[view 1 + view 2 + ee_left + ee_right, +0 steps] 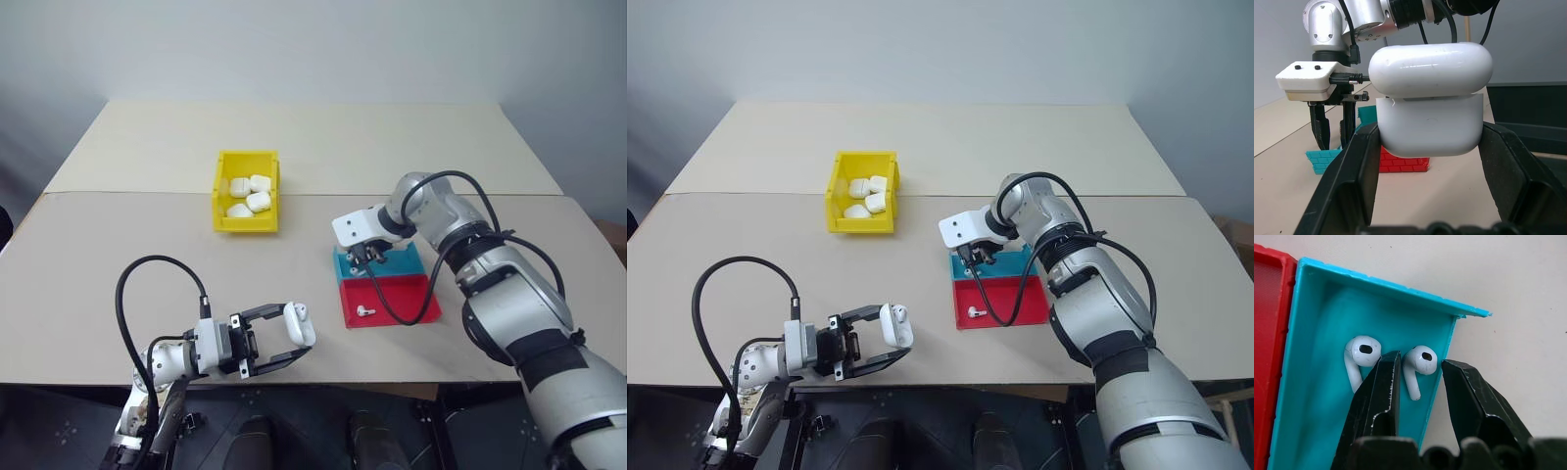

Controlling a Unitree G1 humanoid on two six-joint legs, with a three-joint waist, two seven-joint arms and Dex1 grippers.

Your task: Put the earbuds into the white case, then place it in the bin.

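The left gripper [279, 338] is closed on the white case [1430, 100], lid up, probably ready to receive earbuds. The right gripper [1418, 382] reaches into the blue tray [1312, 396], its fingers partly open around one earbud [1419, 363]; the right wrist view shows a second earbud [1361, 355] just beside it. The yellow bin [245, 191] stands well apart on the table [118, 255].

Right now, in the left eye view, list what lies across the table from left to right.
left gripper holding the white case → yellow bin with white cases inside → right gripper over the blue tray → red tray holding one earbud
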